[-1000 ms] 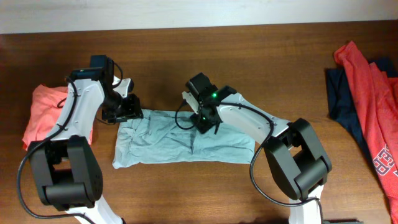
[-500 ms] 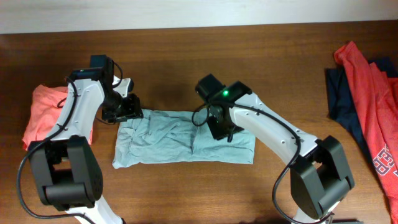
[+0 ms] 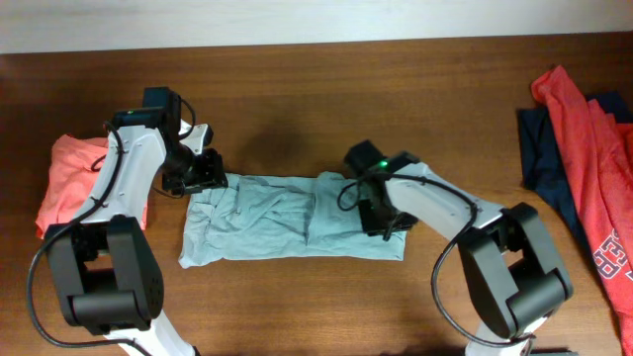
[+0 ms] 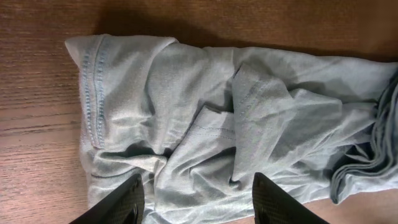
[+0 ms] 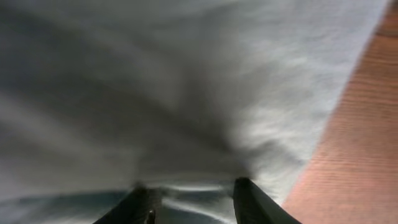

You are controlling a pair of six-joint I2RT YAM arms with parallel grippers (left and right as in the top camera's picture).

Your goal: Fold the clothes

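On the table point(image 3: 396, 99) lie 4 T-shirts point(image 3: 287, 222).

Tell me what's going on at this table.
Two arms work on a pale grey-blue T-shirt lying rumpled in a strip on the table. The left arm holds open jaws over its left end; the right arm is down at its right end, grip unclear. An orange shirt lies at left, a red shirt and a navy shirt at right.

pale grey-blue shirt point(image 3: 287, 220) lies in a rumpled oblong on the wooden table point(image 3: 297, 89). left gripper point(image 3: 203, 174) at its far corner; right gripper point(image 3: 384, 220) down on the opposite end. coral-orange shirt point(image 3: 67, 168) beside the left arm. red shirt point(image 3: 584, 148) overlaps navy shirt point(image 3: 539, 158), well apart past the right arm.
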